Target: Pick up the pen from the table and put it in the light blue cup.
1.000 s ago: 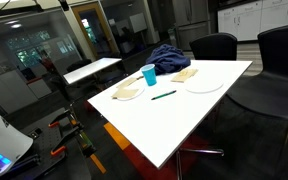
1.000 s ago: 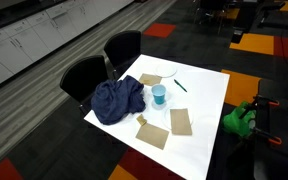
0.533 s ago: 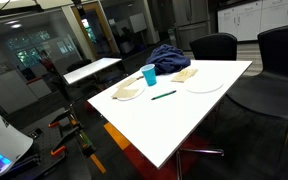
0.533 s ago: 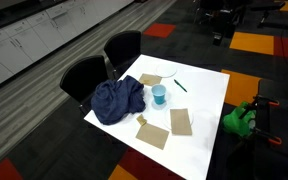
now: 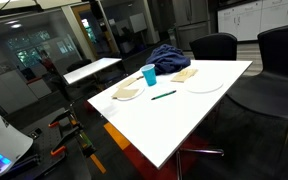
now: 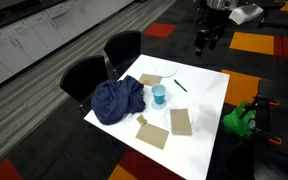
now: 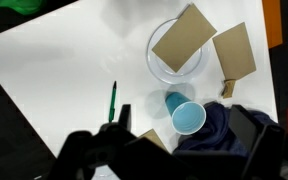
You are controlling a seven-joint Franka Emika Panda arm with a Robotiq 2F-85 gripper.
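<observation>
A green pen (image 6: 180, 86) lies on the white table (image 6: 206, 100), near its far edge; it also shows in the other exterior view (image 5: 163, 95) and in the wrist view (image 7: 113, 100). The light blue cup (image 6: 159, 95) stands upright and empty next to a dark blue cloth (image 6: 117, 100), a short way from the pen. It shows from above in the wrist view (image 7: 186, 115). My gripper (image 6: 204, 45) hangs high in the air above the table. In the wrist view the gripper (image 7: 184, 125) has its dark fingers spread wide, with nothing between them.
Brown cardboard pieces (image 6: 180, 121) and a clear plate (image 7: 174, 52) lie on the table. Two black chairs (image 6: 122, 48) stand along one side. A green object (image 6: 239, 120) sits off the table's edge, over carpet with orange patches.
The arm has swung in from the upper right of an exterior view, and the gripper now hangs lower and closer to the table. The pen, cup and cloth have not moved.
</observation>
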